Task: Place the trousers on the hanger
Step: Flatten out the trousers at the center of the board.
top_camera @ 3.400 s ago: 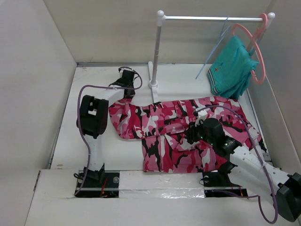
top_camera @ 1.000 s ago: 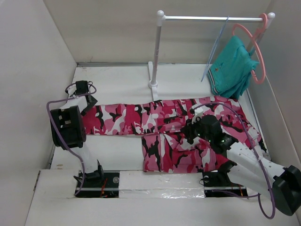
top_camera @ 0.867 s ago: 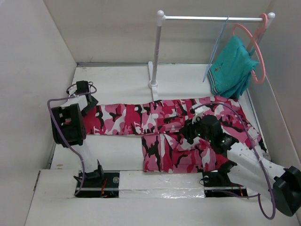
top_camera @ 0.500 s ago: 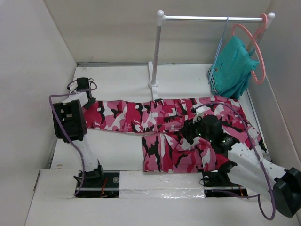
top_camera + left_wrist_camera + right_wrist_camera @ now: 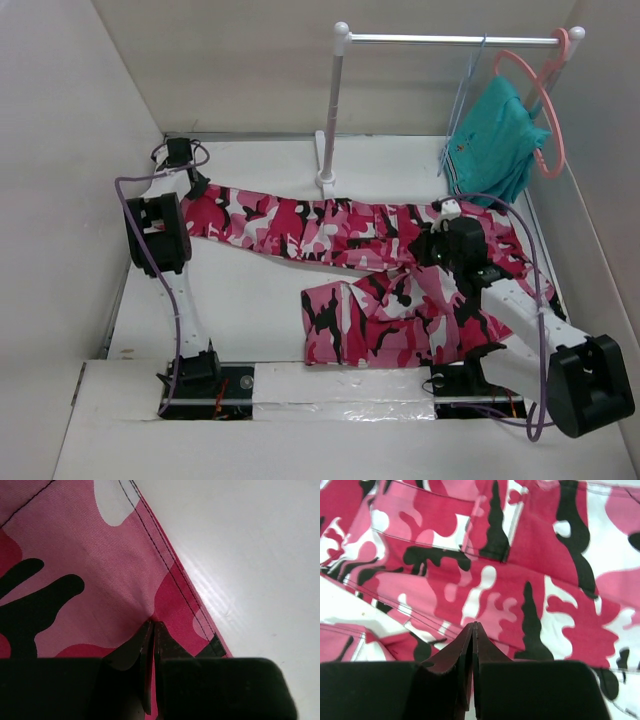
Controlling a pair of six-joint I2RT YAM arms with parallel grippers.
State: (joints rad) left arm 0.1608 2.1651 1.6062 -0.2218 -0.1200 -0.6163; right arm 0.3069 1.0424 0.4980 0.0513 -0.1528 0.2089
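The camouflage trousers [image 5: 320,225] lie across the table. One leg is stretched from the far left to the waist at the right, and the other leg is folded toward the front [image 5: 370,325]. At the far left corner my left gripper [image 5: 190,188] is shut on the leg's hem end; the left wrist view shows cloth [image 5: 75,555] puckered at its tips [image 5: 153,624]. My right gripper [image 5: 440,222] is at the waist end, its jaws shut on nothing above the trousers [image 5: 520,555]. The light-blue wire hanger [image 5: 462,95] hangs on the rail, away from both grippers.
A white clothes rack stands at the back, its post [image 5: 337,110] just behind the stretched leg and its rail [image 5: 450,40] running right. A salmon-pink hanger [image 5: 548,115] with a teal garment [image 5: 490,140] hangs at the rail's right end. Walls enclose the table on three sides.
My left gripper shut on the leg end and carried it back and left, stretching that leg out at a slant. My right gripper moved back and right to the waist and shut there.
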